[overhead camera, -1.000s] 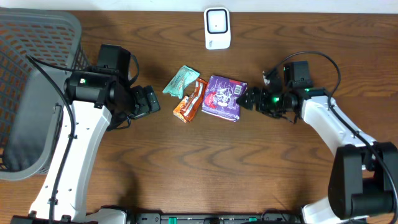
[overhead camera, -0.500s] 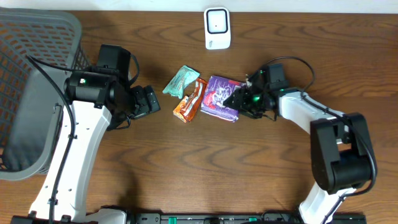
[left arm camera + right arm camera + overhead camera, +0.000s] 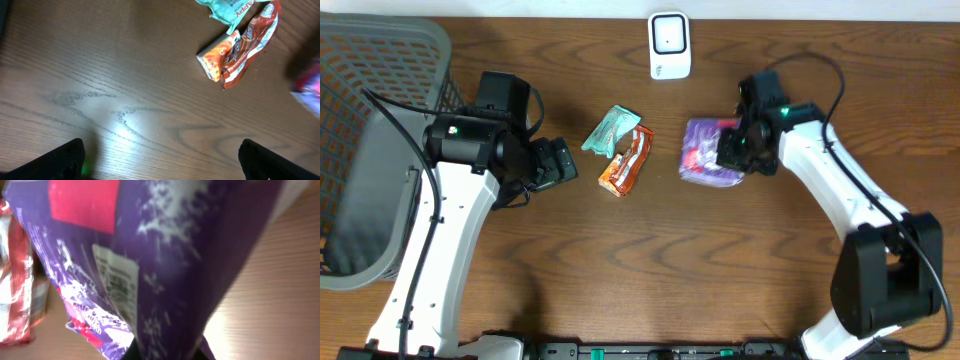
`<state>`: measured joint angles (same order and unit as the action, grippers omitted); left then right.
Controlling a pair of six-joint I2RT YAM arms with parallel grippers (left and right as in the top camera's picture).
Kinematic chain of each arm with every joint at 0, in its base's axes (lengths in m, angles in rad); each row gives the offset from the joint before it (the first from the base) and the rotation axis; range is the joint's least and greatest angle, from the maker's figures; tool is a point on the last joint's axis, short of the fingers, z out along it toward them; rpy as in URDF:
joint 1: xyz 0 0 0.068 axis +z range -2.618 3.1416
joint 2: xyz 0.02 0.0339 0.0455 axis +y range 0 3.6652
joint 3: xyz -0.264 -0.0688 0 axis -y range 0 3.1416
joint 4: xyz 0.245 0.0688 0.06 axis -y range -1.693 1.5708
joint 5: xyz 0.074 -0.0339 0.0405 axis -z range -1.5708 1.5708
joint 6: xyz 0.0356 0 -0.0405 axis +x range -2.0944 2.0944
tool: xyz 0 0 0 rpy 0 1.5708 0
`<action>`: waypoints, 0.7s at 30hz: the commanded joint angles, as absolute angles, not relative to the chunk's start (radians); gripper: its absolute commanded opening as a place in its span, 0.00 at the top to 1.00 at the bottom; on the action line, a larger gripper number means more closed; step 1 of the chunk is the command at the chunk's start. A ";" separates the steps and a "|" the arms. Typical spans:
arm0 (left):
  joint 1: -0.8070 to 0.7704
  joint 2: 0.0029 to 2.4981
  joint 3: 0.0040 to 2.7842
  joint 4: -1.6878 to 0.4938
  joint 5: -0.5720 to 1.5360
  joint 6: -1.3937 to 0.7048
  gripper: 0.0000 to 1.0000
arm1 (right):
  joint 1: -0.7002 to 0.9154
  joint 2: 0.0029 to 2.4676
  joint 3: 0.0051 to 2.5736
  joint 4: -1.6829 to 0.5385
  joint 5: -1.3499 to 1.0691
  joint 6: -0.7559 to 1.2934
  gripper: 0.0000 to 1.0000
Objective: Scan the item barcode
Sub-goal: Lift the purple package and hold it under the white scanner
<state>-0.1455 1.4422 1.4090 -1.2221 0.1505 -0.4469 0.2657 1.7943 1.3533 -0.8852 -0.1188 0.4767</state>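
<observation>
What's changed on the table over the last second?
The right end effector closed on the purple packet and drew it rightward, apart from the orange wrapper it had lain against. The left end effector, open, the teal wrapper, orange wrapper, scanner and basket stayed put.

Checkout-style test bench — scanner (image 3: pixel 669 45), basket (image 3: pixel 380 60), snack packets (image 3: pixel 626 160) on wood table (image 3: pixel 620 270).
</observation>
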 commanded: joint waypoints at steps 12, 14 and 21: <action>-0.142 1.448 1.416 -1.223 0.141 -0.438 0.02 | 0.389 1.875 1.420 -1.168 0.717 0.590 0.99; -0.142 1.448 1.415 -1.223 0.141 -0.438 0.02 | 0.404 1.908 1.420 -1.160 0.677 0.586 0.97; -0.142 1.448 1.415 -1.223 0.141 -0.438 0.02 | 0.501 1.933 1.424 -1.039 0.415 0.515 0.69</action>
<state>-0.1455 1.4422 1.4090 -1.2221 0.1505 -0.4473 0.4442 1.9320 1.4189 -1.0767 0.5800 0.5304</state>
